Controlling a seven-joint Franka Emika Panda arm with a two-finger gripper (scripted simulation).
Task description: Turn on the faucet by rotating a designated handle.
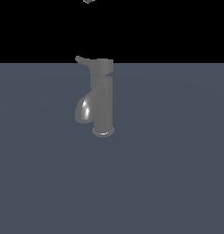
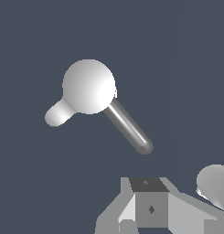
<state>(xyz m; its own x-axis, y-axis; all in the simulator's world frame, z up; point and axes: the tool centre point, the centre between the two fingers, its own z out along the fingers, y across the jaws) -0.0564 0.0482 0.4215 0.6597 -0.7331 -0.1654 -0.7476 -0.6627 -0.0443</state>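
We see a flat, matte slate-blue worktop point(image 1: 168, 173) filling the lower part of the exterior view, ending in a straight horizon with plain black behind it. No walls or furniture show in that blackness.

The faucet point(image 1: 102, 98) stands upright on the worktop, a little toward the exterior view's left of centre, its flared round base resting on the surface. Its curved glossy spout point(image 1: 84, 109) bulges toward the exterior view's left and catches a bright highlight. From the wider top cap the handle point(image 1: 82, 60), a thin flat lever, sticks out toward the exterior view's left, crossing the horizon line.

A small grey fragment at the very top edge of the exterior view, above the faucet, is too little for us to identify.

In the wrist view we look down on the faucet's round pale cap point(image 2: 89, 86), with the handle point(image 2: 130, 127) and a short rounded stub, the spout, projecting roughly at right angles to each other. The claw point(image 2: 150, 208) shows only as grey housing, well apart from the faucet, holding nothing we can see; its opening we cannot tell.
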